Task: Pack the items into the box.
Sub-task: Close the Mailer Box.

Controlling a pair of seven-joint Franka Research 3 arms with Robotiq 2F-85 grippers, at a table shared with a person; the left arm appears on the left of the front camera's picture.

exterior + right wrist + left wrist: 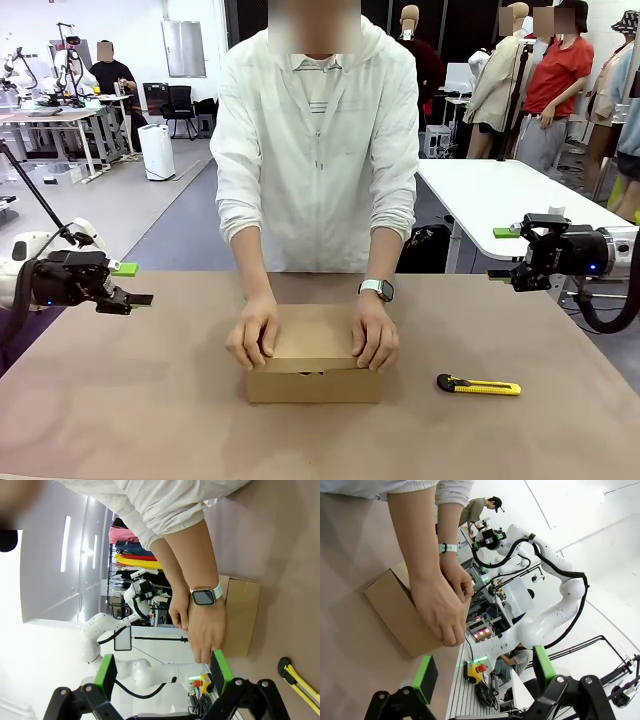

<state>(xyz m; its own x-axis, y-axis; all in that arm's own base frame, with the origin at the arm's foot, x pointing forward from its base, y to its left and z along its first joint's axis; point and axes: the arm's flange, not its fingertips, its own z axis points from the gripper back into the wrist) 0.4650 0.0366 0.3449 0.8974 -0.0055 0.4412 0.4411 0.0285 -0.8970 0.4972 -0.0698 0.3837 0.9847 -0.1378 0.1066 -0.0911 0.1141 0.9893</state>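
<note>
The box (313, 372) sits at the table's middle with its flap lid down. The person presses both hands (375, 340) on top of it, one at each end. The items are hidden. My left gripper (132, 284) hovers open over the table's left edge, well clear of the box, with nothing between its fingers. My right gripper (503, 253) hangs open at the far right, also holding nothing. In the left wrist view the box (395, 612) lies beyond my open gripper (484, 672), under the person's hands. In the right wrist view the box (242, 615) lies past my open gripper (163, 672).
A yellow-and-black utility knife (478, 385) lies on the table to the right of the box, also seen as the knife (297, 682) in the right wrist view. The person stands at the far edge. A white table (500, 195) stands behind on the right.
</note>
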